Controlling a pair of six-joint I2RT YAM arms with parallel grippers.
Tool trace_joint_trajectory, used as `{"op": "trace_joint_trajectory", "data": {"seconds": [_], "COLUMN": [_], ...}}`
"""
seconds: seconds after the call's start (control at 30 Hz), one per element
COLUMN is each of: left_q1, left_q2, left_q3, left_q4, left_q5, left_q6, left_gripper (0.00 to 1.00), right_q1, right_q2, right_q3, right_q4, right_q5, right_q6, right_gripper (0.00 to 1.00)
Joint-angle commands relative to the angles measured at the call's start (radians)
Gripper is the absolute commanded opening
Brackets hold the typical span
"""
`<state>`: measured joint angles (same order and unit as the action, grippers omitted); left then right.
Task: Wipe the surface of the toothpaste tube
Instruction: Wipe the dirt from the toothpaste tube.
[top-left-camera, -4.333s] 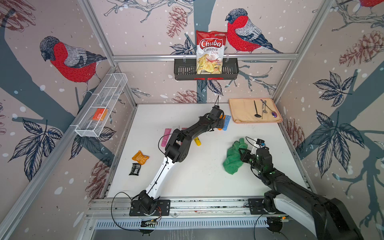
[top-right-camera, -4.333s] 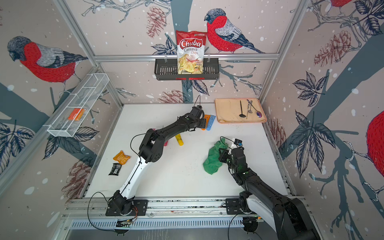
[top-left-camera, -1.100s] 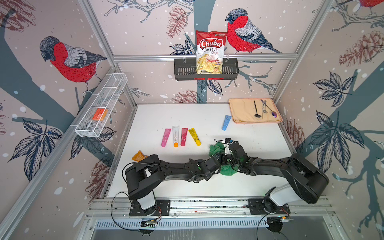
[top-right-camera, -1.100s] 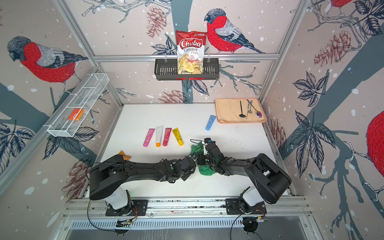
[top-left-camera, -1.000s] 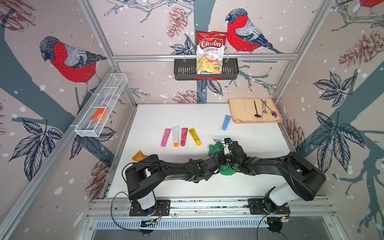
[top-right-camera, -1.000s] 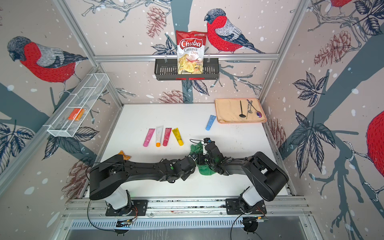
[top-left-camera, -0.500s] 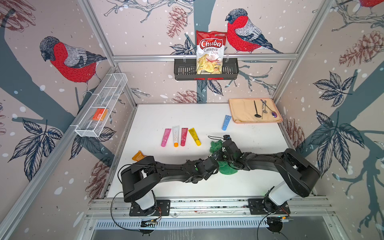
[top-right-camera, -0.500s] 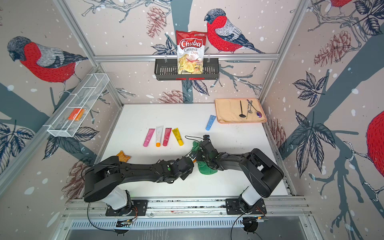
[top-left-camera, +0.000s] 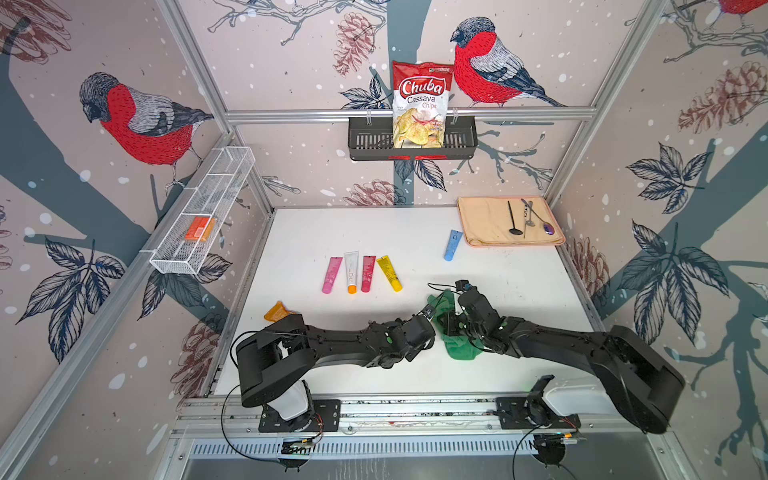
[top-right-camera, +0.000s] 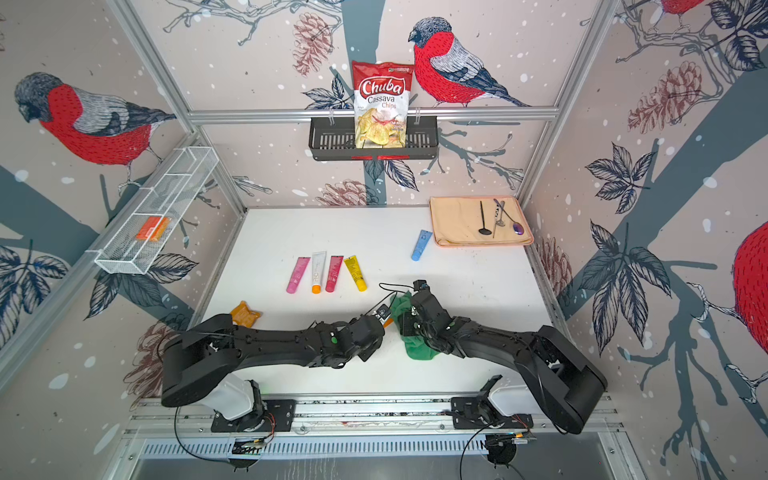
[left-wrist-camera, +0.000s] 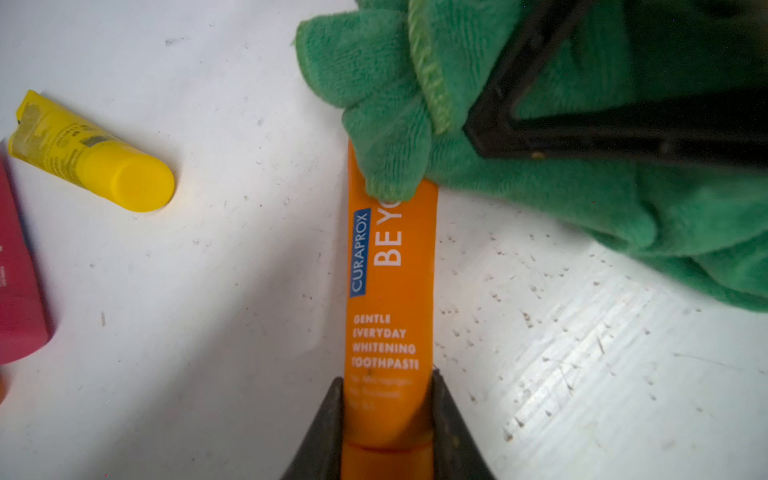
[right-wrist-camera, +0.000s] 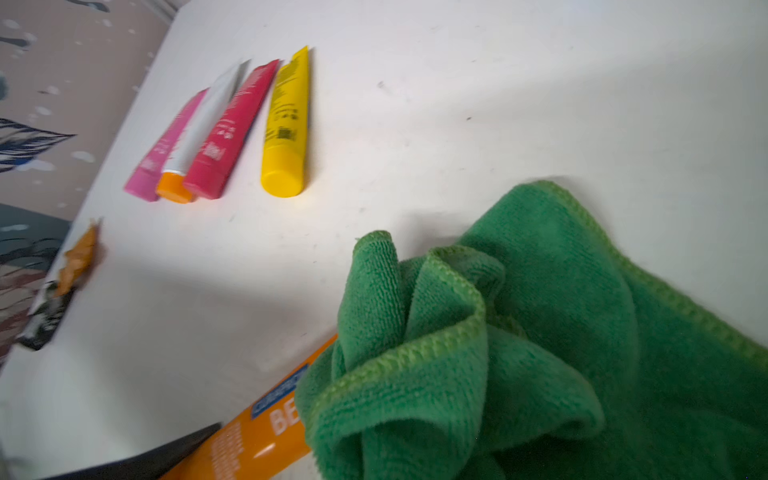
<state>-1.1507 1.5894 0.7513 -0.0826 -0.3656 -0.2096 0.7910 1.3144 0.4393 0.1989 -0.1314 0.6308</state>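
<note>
As the left gripper (left-wrist-camera: 388, 380) clamps its cap end, the orange tube (left-wrist-camera: 390, 282) points up-frame into cloth (left-wrist-camera: 540, 199) the right gripper (top-left-camera: 448, 323) pinches; top views barely show it.

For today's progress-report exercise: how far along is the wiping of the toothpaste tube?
Done: the left gripper grips the orange toothpaste tube near its cap, and the right gripper clamps the green cloth. In hand: the cloth covers the tube's far end. Left: probably the bare printed stretch toward the cap.
</note>
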Motion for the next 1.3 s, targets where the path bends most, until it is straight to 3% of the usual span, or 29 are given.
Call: {"op": "trace_joint_trajectory", "data": {"seconds": [0.0,0.33,0.5,0.67,0.77,0.83,0.93,1.07,1.27], "left_q1": [-0.001,-0.007,-0.012,-0.012,-0.012,-0.012,-0.012,-0.012,-0.012], "left_q2": [0.008,0.014,0.016,-0.009,-0.011,-0.007,-0.003,-0.014,-0.002], "left_q3": [0.006,0.009,0.012,-0.007,-0.009,-0.007,-0.004,-0.011,-0.003], "left_q4": [0.036,0.039,0.037,0.049,0.053,0.053,0.050,0.052,0.050], "left_q5": [0.002,0.017,0.018,0.018,0.017,0.016,0.014,0.011,0.011], "left_q6": [0.011,0.023,0.027,0.023,0.023,0.023,0.023,0.021,0.022], "left_gripper": [0.18,0.17,0.17,0.16,0.16,0.16,0.16,0.16,0.16], "right_q1": [0.004,-0.022,-0.039,-0.121,-0.114,-0.103,-0.081,-0.052,-0.012], "right_q2": [-0.021,0.120,0.199,0.217,0.209,0.198,0.169,0.114,0.109], "right_q3": [-0.021,-0.020,0.033,0.038,0.083,0.110,0.130,0.109,0.108], "right_q4": [0.123,0.272,0.137,0.018,-0.094,-0.127,-0.115,0.026,0.146], "right_q5": [-0.169,-0.221,-0.077,0.052,0.194,0.223,0.173,-0.064,-0.263], "right_q6": [0.049,0.080,0.026,-0.023,-0.048,-0.054,-0.058,-0.028,0.019], "right_gripper": [0.04,0.04,0.04,0.04,0.04,0.04,0.03,0.04,0.04]}}
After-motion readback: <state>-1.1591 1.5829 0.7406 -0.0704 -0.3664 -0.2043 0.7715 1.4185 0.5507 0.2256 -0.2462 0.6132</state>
